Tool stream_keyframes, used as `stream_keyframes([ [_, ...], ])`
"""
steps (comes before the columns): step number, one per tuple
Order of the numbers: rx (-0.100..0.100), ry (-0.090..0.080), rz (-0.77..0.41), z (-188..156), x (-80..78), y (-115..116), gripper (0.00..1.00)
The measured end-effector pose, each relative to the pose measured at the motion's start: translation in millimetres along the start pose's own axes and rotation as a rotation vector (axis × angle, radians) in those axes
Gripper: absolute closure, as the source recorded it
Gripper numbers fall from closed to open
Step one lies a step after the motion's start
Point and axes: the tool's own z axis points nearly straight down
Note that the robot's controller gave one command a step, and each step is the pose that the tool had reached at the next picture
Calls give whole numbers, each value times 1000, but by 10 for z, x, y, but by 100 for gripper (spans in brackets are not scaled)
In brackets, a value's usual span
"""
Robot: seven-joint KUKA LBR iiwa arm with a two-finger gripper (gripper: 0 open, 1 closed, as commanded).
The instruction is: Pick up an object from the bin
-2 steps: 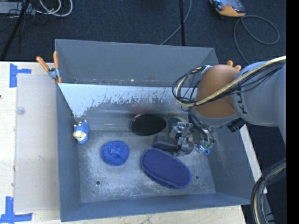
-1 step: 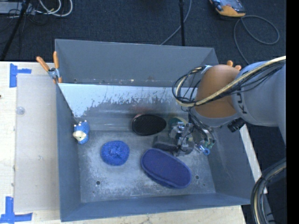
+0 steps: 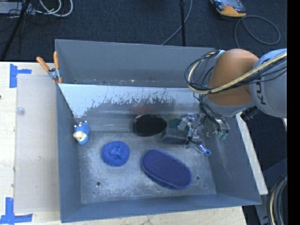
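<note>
- Dark grey block (image 3: 172,138) flat on the bin (image 3: 93,191) floor, toward the right wall, just beside the black oval disc (image 3: 149,125). Nearest thing to the gripper (image 3: 197,134), so the likeliest pick, at a guess.
- Gripper down low near the right wall, at the block's right end. Open or clamped: cannot tell, with all that tangle of cable and metal under the orange cover (image 3: 232,76).
- Touching the block or merely beside it: cannot tell either.
- Risk one: biting off-centre on the block's end, then tipping or dropping it on the lift.
- Risk two: nudging the small teal piece (image 3: 175,123) or the little blue piece (image 3: 204,150) close by, or catching one along with the block.
- Risk three: scraping the right wall, being so near it.
- Well apart from the action: dark blue oval pad (image 3: 167,168) toward the front edge, round blue scrubber (image 3: 115,153) to its left, small blue-and-white toy (image 3: 81,132) by the left wall.
- Hard to make out: the kind of the teal piece. Block's right end lost behind the gripper.
</note>
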Motion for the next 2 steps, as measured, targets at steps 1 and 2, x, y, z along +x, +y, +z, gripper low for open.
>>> stream_keyframes([
  [1, 0, 0, -1, 0, 0, 1, 100],
  [2, 0, -7, -29, -1649, -35, 72, 100],
])
